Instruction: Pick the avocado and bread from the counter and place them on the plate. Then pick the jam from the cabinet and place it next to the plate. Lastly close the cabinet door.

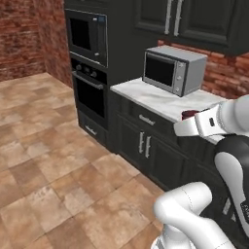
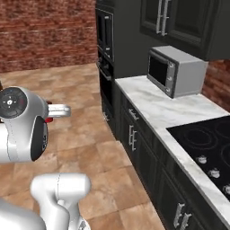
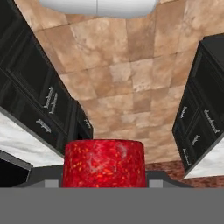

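My gripper [image 1: 187, 120] is shut on the jam [image 3: 103, 162], a dark red jar that sits between the fingertips at the bottom of the hand view. From the left base view the jam [image 1: 189, 115] shows just over the edge of the marble counter [image 1: 155, 99]. In the right base view the jam [image 2: 50, 119] peeks out beside the gripper [image 2: 56, 112], over the floor. Dark wall cabinet [image 1: 194, 19] doors with silver bar handles hang shut above the counter [image 2: 157, 108]. The avocado, bread and plate are out of view.
A grey microwave [image 1: 174, 69] stands on the counter. A black built-in oven stack [image 1: 88, 63] rises at the counter's left end. A black cooktop [image 2: 206, 143] with knobs lies at the right. Tiled floor [image 1: 58, 170] spreads open to the left.
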